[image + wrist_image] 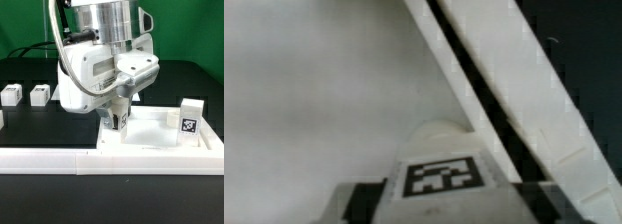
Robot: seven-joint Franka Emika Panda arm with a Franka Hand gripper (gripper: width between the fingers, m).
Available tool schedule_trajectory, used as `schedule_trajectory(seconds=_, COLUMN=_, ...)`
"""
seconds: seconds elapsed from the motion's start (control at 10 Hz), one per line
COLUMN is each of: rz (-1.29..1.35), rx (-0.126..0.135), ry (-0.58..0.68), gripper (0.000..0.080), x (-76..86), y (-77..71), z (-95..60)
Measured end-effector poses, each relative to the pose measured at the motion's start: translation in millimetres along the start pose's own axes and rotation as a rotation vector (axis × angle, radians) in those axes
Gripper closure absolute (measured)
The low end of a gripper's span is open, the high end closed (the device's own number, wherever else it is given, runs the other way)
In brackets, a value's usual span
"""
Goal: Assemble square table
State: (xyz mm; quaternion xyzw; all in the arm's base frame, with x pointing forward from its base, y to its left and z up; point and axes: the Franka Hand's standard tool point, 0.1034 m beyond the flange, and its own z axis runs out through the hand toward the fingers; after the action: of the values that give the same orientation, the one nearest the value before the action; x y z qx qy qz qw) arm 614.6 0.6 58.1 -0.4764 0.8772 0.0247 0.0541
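The square table's white tray-like top [150, 128] lies under the arm, and in the wrist view its flat inner face [313, 100] and raised rim [491, 70] fill the picture. My gripper [117, 120] points down over the top's corner on the exterior view's left. It is shut on a white leg [441, 150] with a black-white tag, which sits between the dark fingers [370, 200]. Another tagged white leg [188, 115] stands upright at the top's corner on the exterior view's right. Two loose legs [12, 95] [40, 95] rest on the black table at the exterior view's left.
A long white L-shaped rail [60, 158] runs along the front of the top and up its side on the exterior view's right. The arm's white body [95, 65] hangs over the middle of the scene. A green backdrop [20, 25] stands behind.
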Motion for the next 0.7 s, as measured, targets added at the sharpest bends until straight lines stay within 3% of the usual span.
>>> schedule_trajectory(seconds=0.2, rz=-0.014, rx=-0.002, ry=0.001, gripper=0.0502, x=0.9, y=0.5, z=1.9)
schedule_trajectory(seconds=0.3, rz=-0.014, rx=-0.002, ry=0.001, gripper=0.0291, x=0.9, y=0.7, z=2.1)
schedule_trajectory(seconds=0.4, rz=-0.014, rx=-0.002, ry=0.002, gripper=0.0194, x=1.1, y=0.8, z=2.4)
schedule_trajectory(seconds=0.7, rz=-0.014, rx=-0.003, ry=0.003, gripper=0.0152, x=1.5, y=1.1, z=3.3)
